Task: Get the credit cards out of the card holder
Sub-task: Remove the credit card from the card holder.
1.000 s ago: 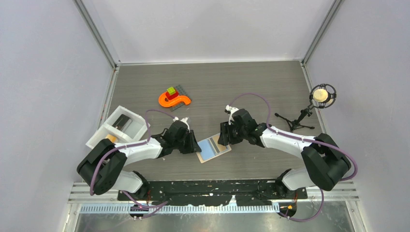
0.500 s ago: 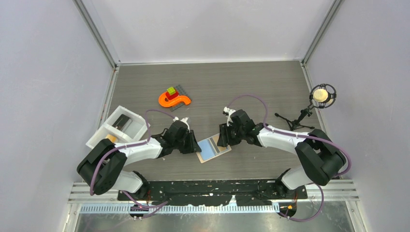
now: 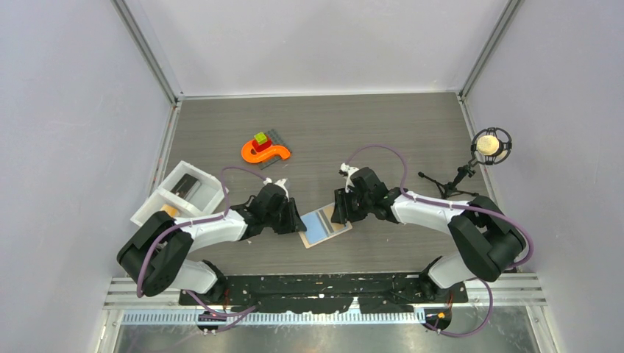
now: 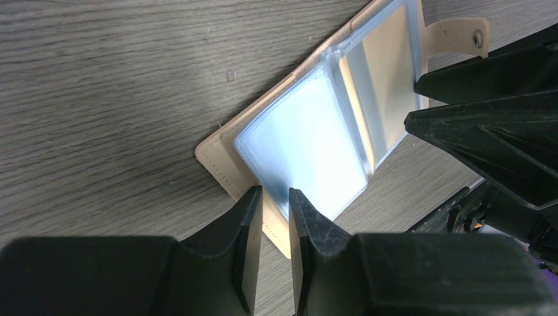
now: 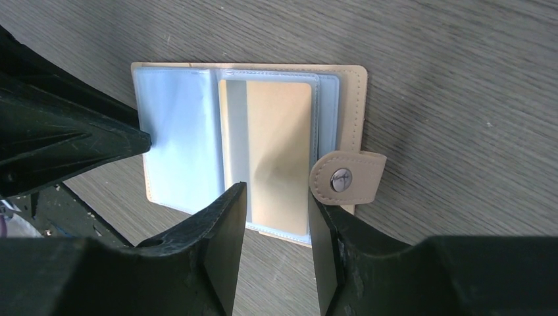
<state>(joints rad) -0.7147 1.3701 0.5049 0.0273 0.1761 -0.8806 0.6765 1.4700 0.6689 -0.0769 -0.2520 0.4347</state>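
The card holder (image 3: 324, 225) lies open and flat on the table, with beige cover and pale blue sleeves. In the right wrist view a tan-yellow card (image 5: 279, 148) sits in its right sleeve, beside the snap tab (image 5: 345, 178). My left gripper (image 3: 298, 220) has its jaws almost together, tips on the holder's left corner (image 4: 227, 164). My right gripper (image 3: 340, 214) is slightly open, and its fingertips (image 5: 235, 197) straddle the near end of the sleeve holding the card. A dark card (image 3: 188, 185) lies in the white tray.
The white two-compartment tray (image 3: 163, 197) stands at the left, with something orange (image 3: 171, 211) in its near compartment. An orange S-shaped toy (image 3: 265, 152) with blocks lies further back. A microphone on a small tripod (image 3: 489, 145) stands at the right.
My right gripper has shifted slightly left over the holder's right side. The left gripper and the card holder have not moved.
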